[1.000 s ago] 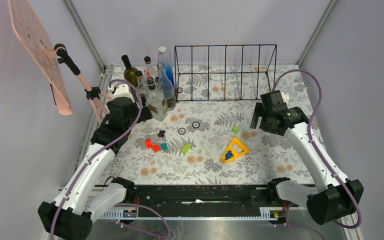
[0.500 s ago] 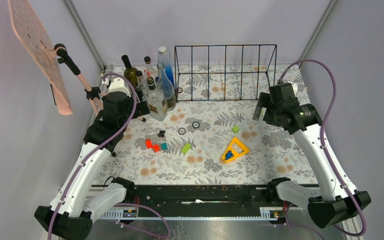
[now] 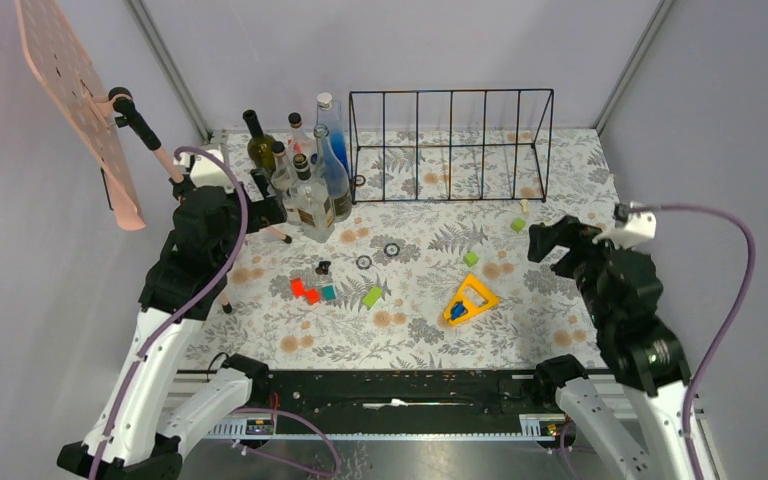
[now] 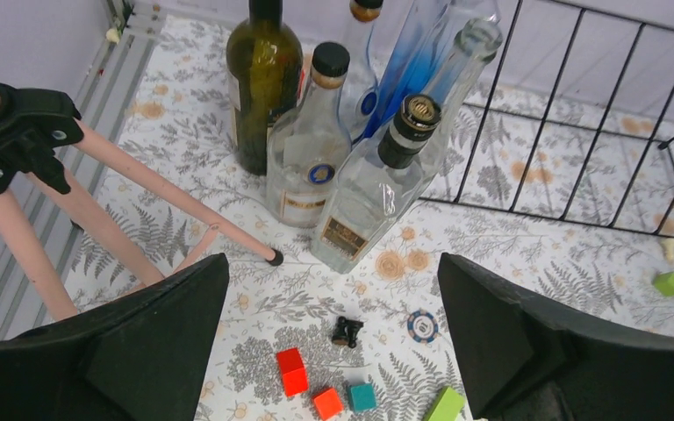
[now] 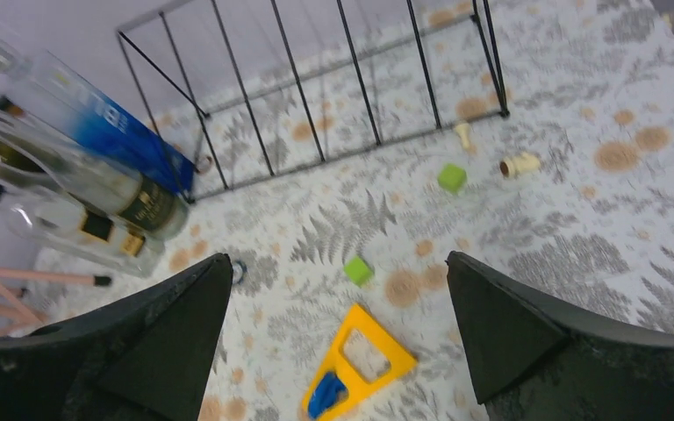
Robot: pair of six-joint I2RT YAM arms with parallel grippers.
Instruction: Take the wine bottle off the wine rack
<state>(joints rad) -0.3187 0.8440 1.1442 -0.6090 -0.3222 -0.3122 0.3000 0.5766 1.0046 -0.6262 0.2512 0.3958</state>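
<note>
The black wire wine rack [image 3: 450, 145] stands at the back of the table, and its bays hold no bottle. It also shows in the left wrist view [image 4: 579, 114] and the right wrist view [image 5: 316, 96]. Several bottles stand on the table just left of the rack, among them a dark green wine bottle [image 3: 258, 147] [image 4: 263, 79] and clear and blue ones [image 3: 322, 175]. My left gripper [image 3: 263, 198] [image 4: 333, 272] is open and empty, raised just left of the bottles. My right gripper [image 3: 545, 240] [image 5: 338, 267] is open and empty, raised at the right, well in front of the rack.
A pink tripod [image 3: 188, 190] [image 4: 167, 189] carrying a perforated board [image 3: 70, 100] stands at the left beside the bottles. A yellow triangle piece [image 3: 470, 298], red [image 3: 304, 290], teal and green blocks [image 3: 372, 296], poker chips [image 3: 391, 248] and corks [image 5: 520, 163] lie scattered on the table.
The left arm has risen beside the bottles. The right arm has risen.
</note>
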